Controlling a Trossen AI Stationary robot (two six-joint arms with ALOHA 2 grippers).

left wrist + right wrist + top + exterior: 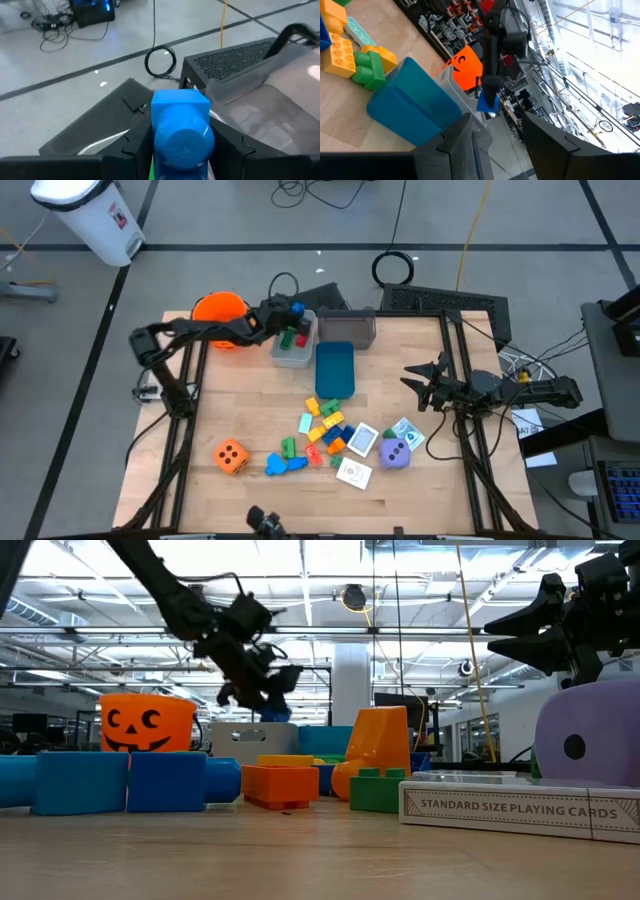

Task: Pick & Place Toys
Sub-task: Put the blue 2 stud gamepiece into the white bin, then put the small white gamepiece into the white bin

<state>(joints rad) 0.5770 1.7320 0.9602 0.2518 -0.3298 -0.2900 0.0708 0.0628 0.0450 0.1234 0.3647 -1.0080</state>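
Observation:
My left gripper [288, 311] is shut on a blue block [181, 127] and hangs over the clear bin [293, 345] at the table's far side. That bin holds red and green blocks. In the low view the gripper [262, 680] hangs high above the table. Loose toys lie near the front: an orange die [231, 456], a purple die [396, 453], picture cards [362, 440], mixed blocks [325, 425] and a blue piece [285, 465]. My right gripper [412, 377] waits open at the right edge with nothing between its fingers. My left gripper pinches the blue block by two opposite sides [156, 125] between its two fingers [134, 146]. The fingers slant downward, coming from the table's left. The block's round studded end faces back toward the wrist. It hangs clear above the clear bin.
An orange pumpkin bucket [218, 308] stands just left of the clear bin. A grey bin [352, 328] sits to its right and a blue bin [335, 370] nearer the middle. A playing-card box [520, 808] lies at the front right.

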